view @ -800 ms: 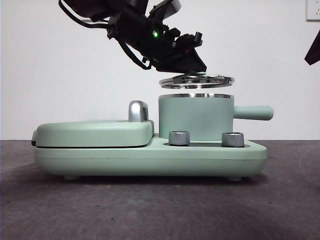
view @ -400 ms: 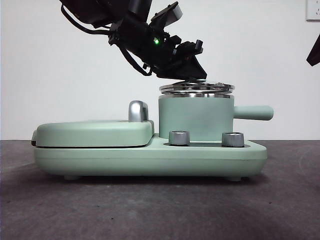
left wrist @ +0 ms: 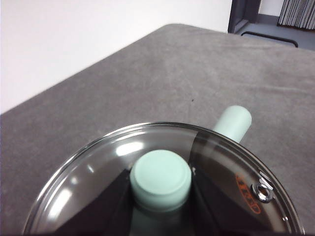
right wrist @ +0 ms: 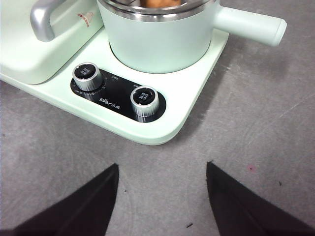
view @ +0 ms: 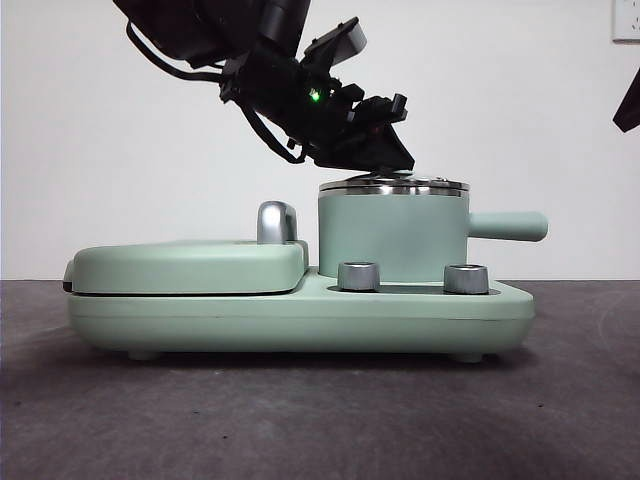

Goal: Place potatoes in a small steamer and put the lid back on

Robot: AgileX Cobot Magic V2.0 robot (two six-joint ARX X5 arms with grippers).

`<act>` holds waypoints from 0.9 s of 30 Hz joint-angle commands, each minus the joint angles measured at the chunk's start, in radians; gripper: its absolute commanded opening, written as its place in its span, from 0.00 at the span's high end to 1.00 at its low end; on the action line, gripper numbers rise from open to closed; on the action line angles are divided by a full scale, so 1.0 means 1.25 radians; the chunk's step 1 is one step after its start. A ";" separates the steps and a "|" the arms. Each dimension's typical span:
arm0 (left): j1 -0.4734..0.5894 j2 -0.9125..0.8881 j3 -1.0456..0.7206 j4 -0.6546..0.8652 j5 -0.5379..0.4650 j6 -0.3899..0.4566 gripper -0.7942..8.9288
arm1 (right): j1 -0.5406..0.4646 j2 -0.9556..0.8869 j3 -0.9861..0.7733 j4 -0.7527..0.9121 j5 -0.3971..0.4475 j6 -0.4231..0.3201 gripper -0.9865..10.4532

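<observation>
Left gripper (left wrist: pixel 160 196): you see its jaws clamped on the lid (view: pixel 393 185) knob.
Lid: sits on the small steamer (view: pixel 392 235).
Right gripper (right wrist: pixel 162 196): jaws apart, holding nothing, above the table (right wrist: pixel 256 162).

Left gripper (view: pixel 385 160): angled down from upper left, jaws clamped either side of knob (left wrist: pixel 161 179). Right gripper (right wrist: pixel 161 169): jaws spread, holding nothing.
</observation>
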 commanded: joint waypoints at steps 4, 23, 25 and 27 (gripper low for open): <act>-0.005 0.034 0.027 0.011 -0.002 0.009 0.90 | 0.004 0.004 0.003 -0.009 0.001 0.005 0.68; -0.008 0.019 0.027 -0.034 -0.015 0.010 0.67 | 0.004 0.004 0.003 -0.009 0.001 0.005 0.68; -0.008 0.012 0.027 -0.049 -0.015 0.010 0.64 | 0.004 0.004 0.003 -0.009 0.001 0.005 0.68; -0.008 0.003 0.027 -0.063 -0.015 0.003 0.60 | 0.004 0.004 0.003 -0.009 0.001 0.005 0.68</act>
